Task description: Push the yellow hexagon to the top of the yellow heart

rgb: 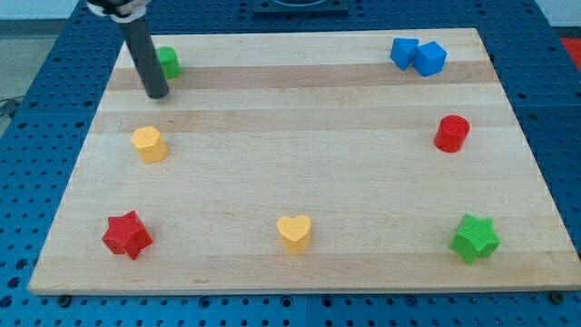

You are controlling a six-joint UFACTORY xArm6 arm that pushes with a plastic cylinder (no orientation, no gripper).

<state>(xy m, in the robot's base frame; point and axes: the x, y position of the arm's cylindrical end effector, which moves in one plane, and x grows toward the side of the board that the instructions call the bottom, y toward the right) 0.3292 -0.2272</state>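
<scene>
The wooden board (300, 100), its front edge nearest the lens, fills most of the camera view, resting on a blue perforated table (36, 109). Above its upper-left corner the dark rod descends, and my tip (156, 94) rests on the wood just beside a green block (167, 62) of unclear shape, which the rod partly hides; there is no jaw to open or close here, only the bare rod end, and it holds nothing. A blue triangular block and a blue cube sit touching at the upper right, a green star (475, 238) at the lower right, a red star (126, 234) at the lower left, and a red cylinder (451, 133) at the right edge. The yellow hexagon (148, 143), the block to be moved, lies at the left side, near and just below the tip but apart from it; the yellow heart (294, 232) waits well apart, near the bottom centre. The risks look plain: a push begun from above would send the hexagon down toward the red star rather than rightward; an off-centre contact could let it spin and slip off the rod; too long a stroke might overshoot the spot above the heart or knock the heart itself away.
</scene>
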